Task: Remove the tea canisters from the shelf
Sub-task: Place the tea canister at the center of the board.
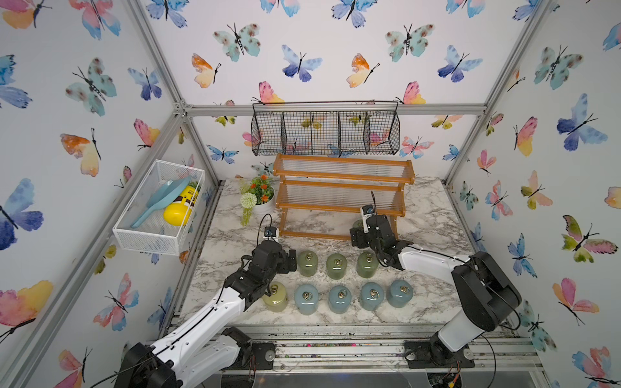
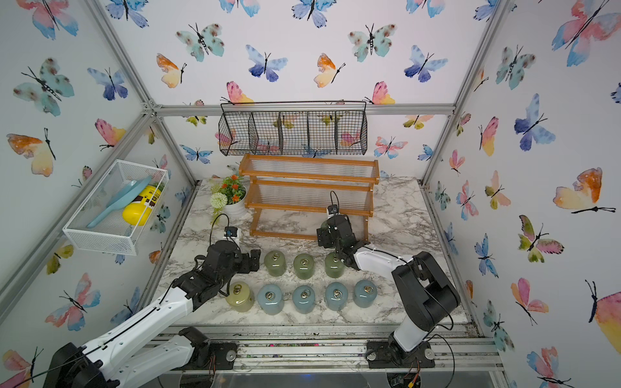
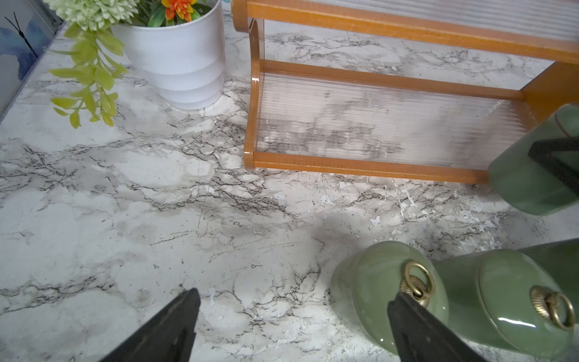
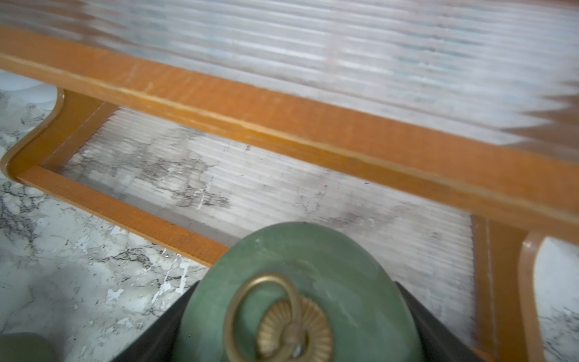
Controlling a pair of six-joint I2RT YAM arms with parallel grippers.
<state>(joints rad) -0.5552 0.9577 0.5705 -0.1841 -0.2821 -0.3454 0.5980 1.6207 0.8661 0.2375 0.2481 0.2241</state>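
While close before the shelf (image 4: 250, 122), right claw (image 4: 296, 316) around green canister (image 4: 307, 250).

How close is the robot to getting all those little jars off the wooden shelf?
Nearly finished. Every tier of the shelf looks bare, and on the table stand three green canisters, four blue ones and a cream one. The right tool grips the last green canister by the lowest tier's front edge; setting it down is what's left. The left tool hangs open, empty.
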